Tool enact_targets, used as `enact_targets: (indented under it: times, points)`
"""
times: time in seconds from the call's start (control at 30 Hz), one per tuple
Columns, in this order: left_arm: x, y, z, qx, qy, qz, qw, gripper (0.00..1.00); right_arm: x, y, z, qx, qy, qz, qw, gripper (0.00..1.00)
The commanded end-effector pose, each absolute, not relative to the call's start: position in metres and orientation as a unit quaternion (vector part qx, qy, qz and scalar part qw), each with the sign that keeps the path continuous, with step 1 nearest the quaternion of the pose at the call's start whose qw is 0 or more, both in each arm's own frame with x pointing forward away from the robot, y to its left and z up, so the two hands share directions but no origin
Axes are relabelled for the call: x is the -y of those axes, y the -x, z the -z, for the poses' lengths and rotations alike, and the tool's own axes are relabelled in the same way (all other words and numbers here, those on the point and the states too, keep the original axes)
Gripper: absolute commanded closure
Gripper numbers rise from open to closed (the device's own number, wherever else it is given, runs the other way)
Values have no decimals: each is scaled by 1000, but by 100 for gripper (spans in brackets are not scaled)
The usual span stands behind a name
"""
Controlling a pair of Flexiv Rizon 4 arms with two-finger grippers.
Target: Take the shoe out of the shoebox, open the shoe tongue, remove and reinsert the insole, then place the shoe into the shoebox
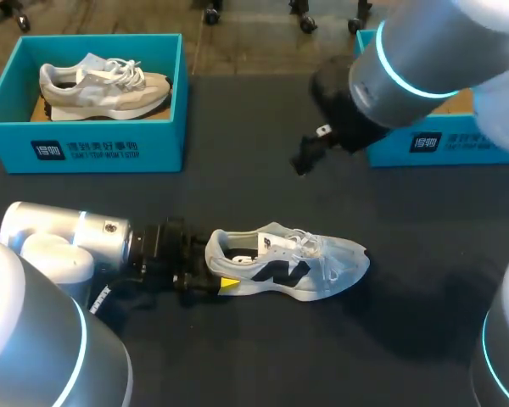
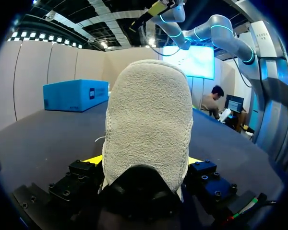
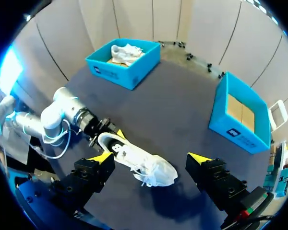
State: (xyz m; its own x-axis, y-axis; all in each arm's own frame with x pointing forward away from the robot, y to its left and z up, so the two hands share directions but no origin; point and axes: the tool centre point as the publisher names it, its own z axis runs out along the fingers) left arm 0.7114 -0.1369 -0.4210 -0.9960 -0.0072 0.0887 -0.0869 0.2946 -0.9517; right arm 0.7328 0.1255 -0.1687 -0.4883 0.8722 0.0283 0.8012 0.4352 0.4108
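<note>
Fingers of the left gripper [image 2: 144, 162] clamp the heel of the shoe [image 2: 149, 124] from both sides, a yellow tip showing at each flank. The shoe stands on its sole on the dark table [image 1: 263, 356]. Its long axis runs across the head view, heel at the left arm and toe pointing toward the right side. The right gripper [image 3: 150, 158] hangs high over the shoe, spread wide and holding nothing. One blue shoebox [image 1: 407, 148] sits at the far right, well apart. Another box [image 1: 93, 148] at the far left holds a second shoe [image 1: 102, 85].
</note>
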Motion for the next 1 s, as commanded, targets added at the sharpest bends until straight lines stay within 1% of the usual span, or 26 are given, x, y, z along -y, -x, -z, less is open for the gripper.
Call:
enact_targets:
  times: [0.03,0.17,0.27,0.37,1.0]
  points:
    - [137,-713,424,805,-29,-592,34,100,-148,-744,172,-845,-514,-115,94,0]
    - [137,-713,424,805,-29,-592,34,100,-153,-743,178,-844,-517,-95,110,0]
    - [137,-713,424,805,-29,-592,34,100,-155,-738,183,-837,-532,-85,98,0]
    - [137,-713,424,805,-29,-592,34,100,-157,-729,188,-818,-568,-65,62,0]
    - [137,-713,424,805,-29,-592,34,100,-156,-731,192,-805,-585,-73,62,0]
